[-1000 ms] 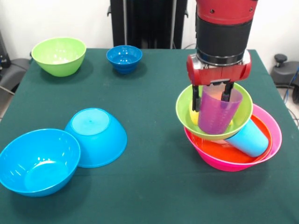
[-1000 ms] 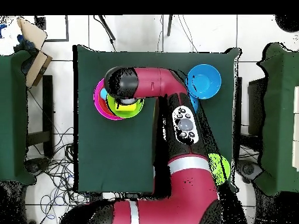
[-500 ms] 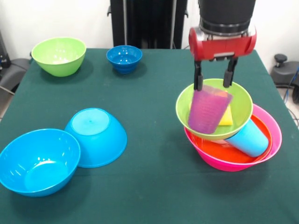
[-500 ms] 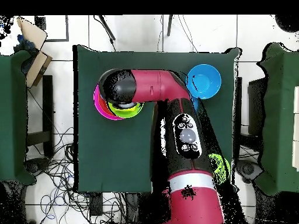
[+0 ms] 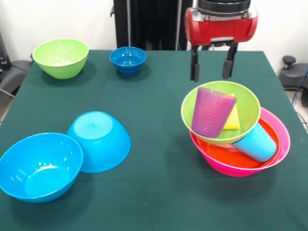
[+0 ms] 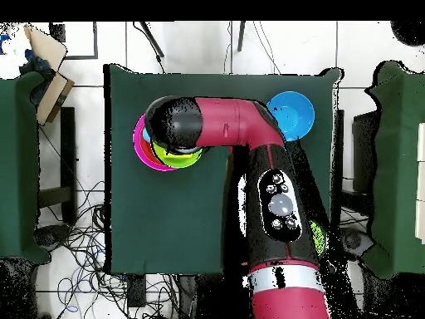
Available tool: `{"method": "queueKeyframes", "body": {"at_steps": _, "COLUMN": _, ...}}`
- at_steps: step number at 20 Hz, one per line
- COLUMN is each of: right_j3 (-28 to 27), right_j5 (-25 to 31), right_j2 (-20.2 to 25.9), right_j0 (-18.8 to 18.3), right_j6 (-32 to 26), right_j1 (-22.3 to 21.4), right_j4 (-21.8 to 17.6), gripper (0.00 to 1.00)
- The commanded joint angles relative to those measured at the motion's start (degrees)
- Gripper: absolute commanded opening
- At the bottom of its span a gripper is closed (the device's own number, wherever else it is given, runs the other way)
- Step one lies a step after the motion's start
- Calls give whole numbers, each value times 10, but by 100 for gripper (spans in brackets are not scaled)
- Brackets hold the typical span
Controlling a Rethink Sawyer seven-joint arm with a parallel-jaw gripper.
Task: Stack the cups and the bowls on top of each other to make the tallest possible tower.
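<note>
The tower stands at the right in the front view: a large pink bowl (image 5: 281,139) holds an orange bowl (image 5: 224,156), a light blue cup (image 5: 257,142) lying on its side, and a lime green bowl (image 5: 248,108). In the green bowl a purple cup (image 5: 210,111) leans tilted beside a yellow cup (image 5: 233,119). My gripper (image 5: 210,67) hangs open and empty just above the green bowl. A second lime green bowl (image 5: 60,57) and a small dark-blue bowl (image 5: 128,60) stand at the far left. Two bright blue bowls sit at the near left, one upright (image 5: 38,166), one upside down (image 5: 100,140).
In the overhead view my arm (image 6: 224,125) covers most of the tower; the pink bowl's rim (image 6: 139,145) and a blue bowl (image 6: 295,112) show beside it. The green tablecloth (image 5: 159,192) covers the table.
My gripper has let go of the purple cup and risen above the green bowl. The cup now rests tilted in that bowl.
</note>
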Motion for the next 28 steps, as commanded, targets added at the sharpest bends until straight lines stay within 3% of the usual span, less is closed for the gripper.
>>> {"method": "queueKeyframes", "body": {"at_steps": 1, "right_j3": 69, "right_j5": 13, "right_j2": 36, "right_j0": -25, "right_j6": -23, "right_j1": 4, "right_j4": -6, "gripper": 100}}
{"method": "queueKeyframes", "body": {"at_steps": 4, "right_j3": 78, "right_j5": 20, "right_j2": 37, "right_j0": -33, "right_j6": -34, "right_j1": -4, "right_j4": -10, "gripper": 100}}
{"method": "queueKeyframes", "body": {"at_steps": 10, "right_j3": 100, "right_j5": 17, "right_j2": 62, "right_j0": -83, "right_j6": -126, "right_j1": -14, "right_j4": -42, "gripper": 100}}
{"method": "queueKeyframes", "body": {"at_steps": 16, "right_j3": 139, "right_j5": -13, "right_j2": 96, "right_j0": -152, "right_j6": -206, "right_j1": -18, "right_j4": -98, "gripper": 100}}
{"method": "queueKeyframes", "body": {"at_steps": 19, "right_j3": 181, "right_j5": -42, "right_j2": 134, "right_j0": -206, "right_j6": -251, "right_j1": -28, "right_j4": -127, "gripper": 100}}
{"method": "queueKeyframes", "body": {"at_steps": 24, "right_j3": 231, "right_j5": -84, "right_j2": 185, "right_j0": -280, "right_j6": -282, "right_j1": -35, "right_j4": -186, "gripper": 100}}
{"method": "queueKeyframes", "body": {"at_steps": 26, "right_j3": 240, "right_j5": -94, "right_j2": 200, "right_j0": -299, "right_j6": -285, "right_j1": -29, "right_j4": -212, "gripper": 100}}
{"method": "queueKeyframes", "body": {"at_steps": 28, "right_j3": 238, "right_j5": -91, "right_j2": 198, "right_j0": -293, "right_j6": -278, "right_j1": -25, "right_j4": -247, "gripper": 100}}
